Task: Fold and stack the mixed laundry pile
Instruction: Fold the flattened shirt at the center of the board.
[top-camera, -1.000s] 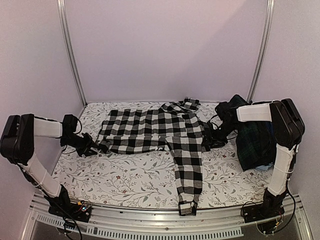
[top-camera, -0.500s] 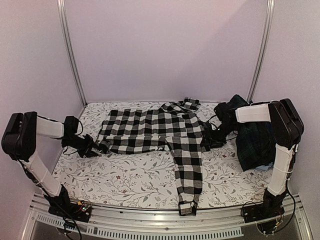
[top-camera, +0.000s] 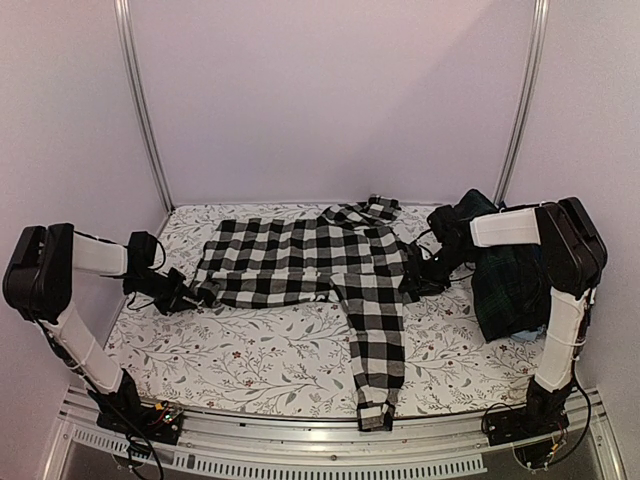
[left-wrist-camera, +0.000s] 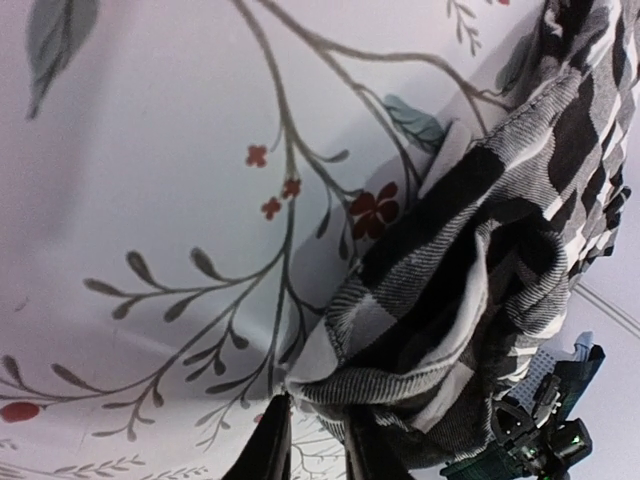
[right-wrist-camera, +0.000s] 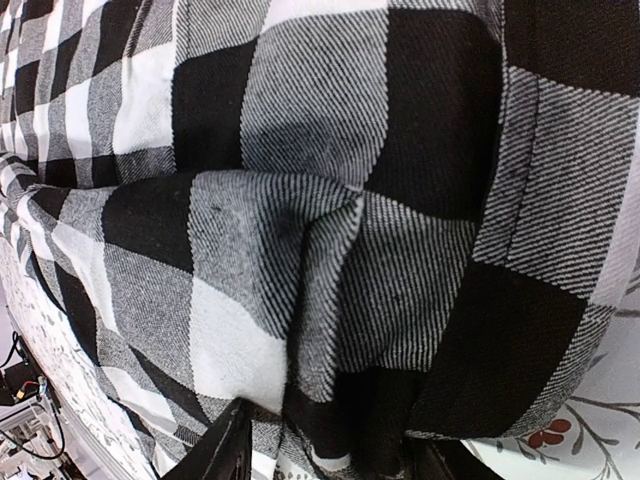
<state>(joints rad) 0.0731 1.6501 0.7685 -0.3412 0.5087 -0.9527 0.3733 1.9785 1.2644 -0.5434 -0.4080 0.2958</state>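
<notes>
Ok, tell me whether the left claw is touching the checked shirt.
Touching. In the left wrist view the left claw is closing on the hem of the black-and-white checked shirt.

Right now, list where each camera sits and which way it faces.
Top camera: high behind the robot, looking down across the floral cloth; the left gripper and right gripper show at opposite ends of the checked shirt.
Left wrist: low over the floral cloth, facing the shirt's edge; its fingers show at the bottom.
Right wrist: close above the shirt, facing a fold; its fingers show at the bottom.
Shared: all three see the shirt.
</notes>
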